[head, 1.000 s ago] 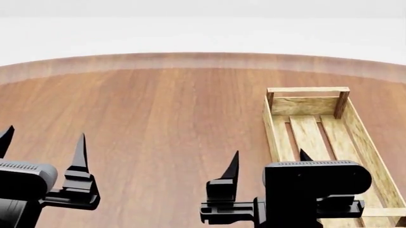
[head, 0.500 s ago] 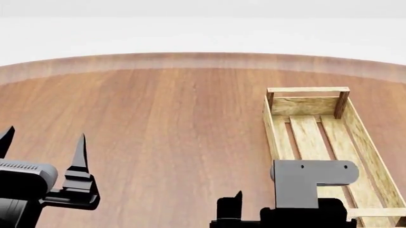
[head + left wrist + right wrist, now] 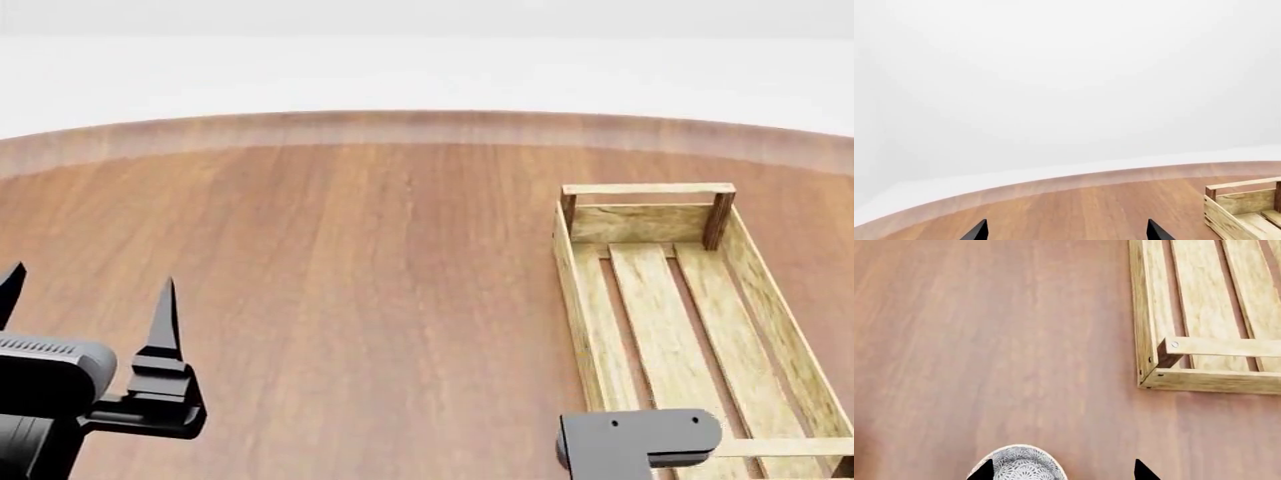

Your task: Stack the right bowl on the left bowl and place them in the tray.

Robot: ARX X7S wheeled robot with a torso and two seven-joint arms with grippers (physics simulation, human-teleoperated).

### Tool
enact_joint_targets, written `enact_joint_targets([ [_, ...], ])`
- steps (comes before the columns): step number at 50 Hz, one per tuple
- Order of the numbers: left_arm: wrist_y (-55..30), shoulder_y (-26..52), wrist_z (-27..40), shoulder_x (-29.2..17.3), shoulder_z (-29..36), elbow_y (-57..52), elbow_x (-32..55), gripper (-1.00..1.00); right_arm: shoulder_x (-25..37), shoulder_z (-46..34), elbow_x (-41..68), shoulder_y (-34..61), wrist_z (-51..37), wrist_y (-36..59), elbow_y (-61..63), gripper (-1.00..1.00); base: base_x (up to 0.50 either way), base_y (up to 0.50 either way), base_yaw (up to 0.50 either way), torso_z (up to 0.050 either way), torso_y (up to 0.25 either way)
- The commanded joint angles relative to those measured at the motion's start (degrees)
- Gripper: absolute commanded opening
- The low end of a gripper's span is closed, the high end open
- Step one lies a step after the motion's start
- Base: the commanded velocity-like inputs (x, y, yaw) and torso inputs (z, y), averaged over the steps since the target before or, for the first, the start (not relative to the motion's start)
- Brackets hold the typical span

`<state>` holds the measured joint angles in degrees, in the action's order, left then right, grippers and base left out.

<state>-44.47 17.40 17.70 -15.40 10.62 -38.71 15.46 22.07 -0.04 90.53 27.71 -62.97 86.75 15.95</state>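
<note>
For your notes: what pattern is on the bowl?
Fine grey-and-white patterning on the bowl; right wrist view.

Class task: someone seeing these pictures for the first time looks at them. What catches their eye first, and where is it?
The long pale wooden tray stands out first, empty, on the right side of the round brown table. Next comes the left gripper at the head view's lower left, its black jaws apart. In the right wrist view, a patterned grey bowl peeks in between the right gripper tips.
</note>
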Motion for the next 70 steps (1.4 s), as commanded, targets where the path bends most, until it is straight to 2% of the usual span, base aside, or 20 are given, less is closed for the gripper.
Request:
enact_joint_targets([
  [1, 0.3, 0.1, -1.2, 1.0, -1.2, 0.2, -0.9, 1.00, 0.9, -1.5, 1.2, -1.3, 1.8, -1.7, -3.3, 1.00, 0.00, 0.00, 0.00, 0.000, 0.000],
  [36, 1.0, -0.2, -0.3, 0.3, -0.3, 0.4, -0.4, 1.00, 2.8, -12.0, -14.0, -2.6, 19.5, -9.6, -13.2, 1.00, 0.00, 0.00, 0.00, 0.000, 0.000],
  [47, 0.7, 0.0, 0.1, 0.0, 0.0, 0.2, -0.3, 1.00, 2.1, -17.7, -20.8, -2.4, 26.6, -13.8, -20.2, 1.00, 0.00, 0.00, 0.00, 0.000, 0.000],
  [65, -0.1, 0.3, 0.7, -0.4, -0.1, -0.6, 0.4, 1.00, 0.8, -23.7, -25.8, -1.6, 32.9, -17.0, -26.2, 1.00, 0.00, 0.00, 0.00, 0.000, 0.000],
  [66, -0.1, 0.3, 0.7, -0.4, -0.1, -0.7, 0.4, 1.00, 0.9, -23.8, -25.8, -1.8, 32.9, -17.1, -25.8, -1.00, 0.00, 0.00, 0.00, 0.000, 0.000],
  [70, -0.2, 0.3, 0.8, -0.5, 0.1, -0.8, 0.4, 1.00, 1.2, -23.8, -25.3, -2.0, 32.7, -16.8, -24.9, -1.00, 0.00, 0.00, 0.00, 0.000, 0.000],
])
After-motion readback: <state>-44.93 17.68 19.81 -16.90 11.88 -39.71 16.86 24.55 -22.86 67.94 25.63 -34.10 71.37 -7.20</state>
